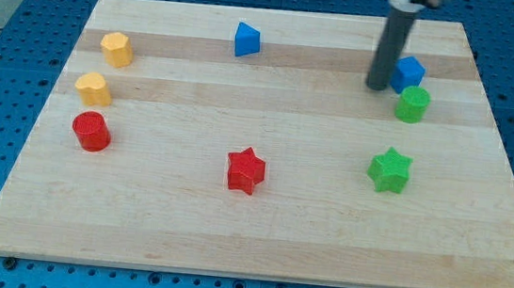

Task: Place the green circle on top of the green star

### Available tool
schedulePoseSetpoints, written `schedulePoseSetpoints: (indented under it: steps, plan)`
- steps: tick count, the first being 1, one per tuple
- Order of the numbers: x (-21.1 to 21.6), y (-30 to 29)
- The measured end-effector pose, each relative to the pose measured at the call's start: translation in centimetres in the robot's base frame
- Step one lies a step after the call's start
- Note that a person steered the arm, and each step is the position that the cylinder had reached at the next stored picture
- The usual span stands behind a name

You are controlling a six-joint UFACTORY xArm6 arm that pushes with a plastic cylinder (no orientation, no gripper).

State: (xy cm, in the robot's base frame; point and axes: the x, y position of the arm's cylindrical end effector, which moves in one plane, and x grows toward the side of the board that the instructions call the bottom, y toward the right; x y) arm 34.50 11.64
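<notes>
The green circle [413, 104] sits at the view's right, just below a blue cube [408, 73]. The green star [390, 170] lies lower on the board, below the circle and slightly to its left, with a clear gap between them. My tip [377, 86] is the lower end of the dark rod coming down from the view's top. It rests on the board just left of the blue cube and up-left of the green circle, a short gap from the circle.
A blue triangle-like block [246, 40] sits at top centre. A red star [245, 170] lies at lower centre. A red circle [91, 131] and two yellow blocks [93, 88] [117, 48] stand at the view's left. The wooden board [256, 248] sits on a blue pegboard.
</notes>
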Motion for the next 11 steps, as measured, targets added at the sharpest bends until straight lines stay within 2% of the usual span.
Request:
schedulePoseSetpoints:
  steps: [1, 2, 3, 4, 5, 6, 7, 8, 9, 11]
  plan:
    - [3.5, -5.9]
    - [2.0, -1.4]
    - [1.9, 6.0]
    - [1.2, 7.5]
    - [4.9, 7.7]
    - [5.2, 8.3]
    - [4.0, 12.1]
    - [5.4, 17.0]
    - [7.4, 14.0]
    - [6.0, 7.9]
